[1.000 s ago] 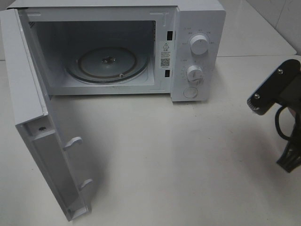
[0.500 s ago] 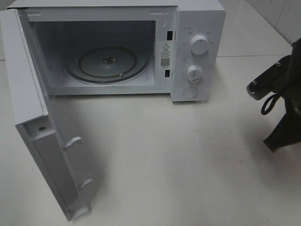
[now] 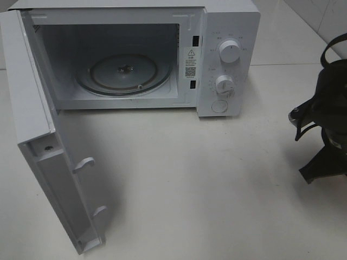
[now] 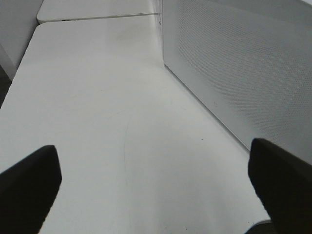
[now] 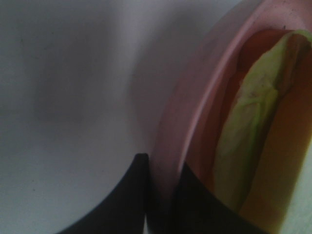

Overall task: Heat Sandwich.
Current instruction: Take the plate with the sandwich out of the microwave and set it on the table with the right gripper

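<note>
In the right wrist view the sandwich (image 5: 253, 136), with tan-orange crust and pale green filling, lies on a pink plate (image 5: 190, 112). My right gripper (image 5: 161, 168) is shut on that plate's rim, one dark finger outside it and one inside. The exterior high view shows only the right arm (image 3: 328, 130) at the right edge; plate and sandwich are out of that view. My left gripper (image 4: 156, 180) is open and holds nothing, well above the table beside the microwave door (image 4: 243, 73).
A white microwave (image 3: 227, 21) stands at the back with its door (image 3: 54, 179) swung wide toward the front left. Its glass turntable (image 3: 123, 73) is bare. White table (image 3: 206, 179) lies between the door and the right arm.
The right arm has turned and come down toward the table. The microwave and its door have not moved.
</note>
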You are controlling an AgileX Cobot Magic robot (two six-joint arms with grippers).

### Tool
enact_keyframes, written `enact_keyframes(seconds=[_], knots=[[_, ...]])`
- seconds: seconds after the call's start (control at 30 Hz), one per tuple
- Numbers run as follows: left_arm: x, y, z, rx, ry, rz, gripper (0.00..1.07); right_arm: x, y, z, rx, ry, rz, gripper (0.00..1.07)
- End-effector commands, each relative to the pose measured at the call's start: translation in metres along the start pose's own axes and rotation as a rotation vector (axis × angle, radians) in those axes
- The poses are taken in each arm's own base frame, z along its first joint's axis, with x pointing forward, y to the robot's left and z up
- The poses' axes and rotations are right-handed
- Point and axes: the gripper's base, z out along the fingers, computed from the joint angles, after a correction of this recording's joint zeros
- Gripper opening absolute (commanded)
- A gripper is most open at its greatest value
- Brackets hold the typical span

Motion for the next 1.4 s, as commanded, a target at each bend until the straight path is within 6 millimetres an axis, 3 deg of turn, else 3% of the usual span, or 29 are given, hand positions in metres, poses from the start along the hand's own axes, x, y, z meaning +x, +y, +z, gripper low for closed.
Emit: enact_keyframes(seconds=[0.03, 0.23, 0.5, 0.93, 1.37, 1.4], knots=[[0.002, 0.0, -0.002, -0.005, -0.028, -0.002, 1.02, -0.005, 0.001, 0.009, 0.029, -0.007, -0.012, 0.01], [0.002, 0.0, -0.002, -0.005, -0.028, -0.002, 1.02, -0.01, 0.015, 0.021, 0.011, -0.027, -0.083, 0.02], [0.002, 0.0, -0.002, -0.005, -0.028, -0.002, 1.02, -0.017, 0.021, 0.024, -0.023, -0.1, -0.13, 0.02], [0.002, 0.0, -0.002, -0.005, -0.028, -0.002, 1.02, -0.016, 0.032, 0.034, -0.045, -0.075, -0.162, 0.05], [0.002, 0.0, -0.002, -0.005, -0.028, -0.002, 1.02, -0.015, 0.033, 0.034, -0.057, -0.066, -0.149, 0.25], [0.002, 0.0, -0.002, -0.005, -0.028, -0.002, 1.02, -0.014, 0.034, 0.034, -0.064, -0.056, -0.141, 0.31]])
